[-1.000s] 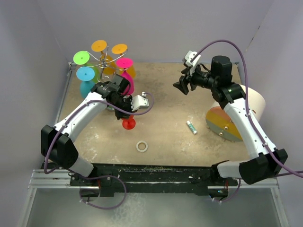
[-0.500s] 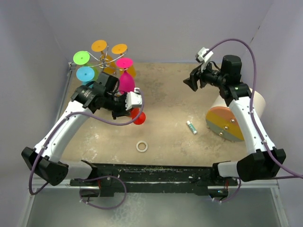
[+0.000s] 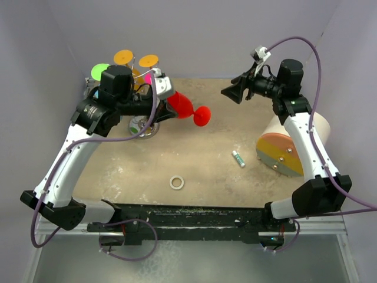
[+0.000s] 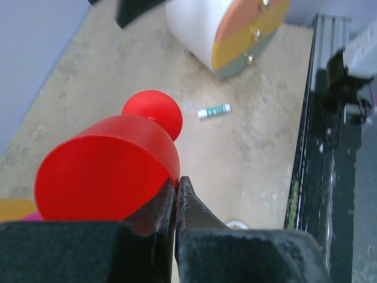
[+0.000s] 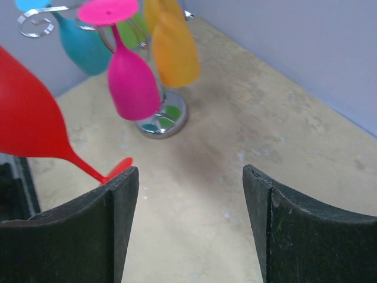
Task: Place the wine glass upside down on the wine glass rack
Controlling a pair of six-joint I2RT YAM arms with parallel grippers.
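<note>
Sandy tabletop and pale walls frame the scene. Your left gripper (image 4: 176, 191) is pinched tight on the rim of the red wine glass (image 3: 185, 108), with the thin wall of the bowl caught between the two fingers. The glass hangs in the air almost on its side, just to the right of the wine glass rack (image 3: 143, 127). Its mouth faces the wrist and its foot points out toward the middle of the table.

Judge it as light, stiff plastic with a smooth, slick skin. It is unlikely to shatter, but it could pivot or slip in so narrow a pinch when you swing it. The rim hold suits the job, since it leaves the stem and foot free to slide into a wire hook. Turn the wrist slowly until the foot is uppermost.

Other glasses already hang from the rack, among them a pink glass (image 5: 132, 82), an orange glass (image 5: 174, 50) and a teal glass (image 5: 82, 44). Pick a hook you can see is free.

Your right gripper (image 5: 189, 174) has its fingers apart and holds nothing. It sits high, well away from the rack, and looks back at it.

Nearer you lie a ring of tape (image 3: 177, 183) and a small tube (image 3: 238, 158), with a white drum (image 3: 306, 127) at the right.
</note>
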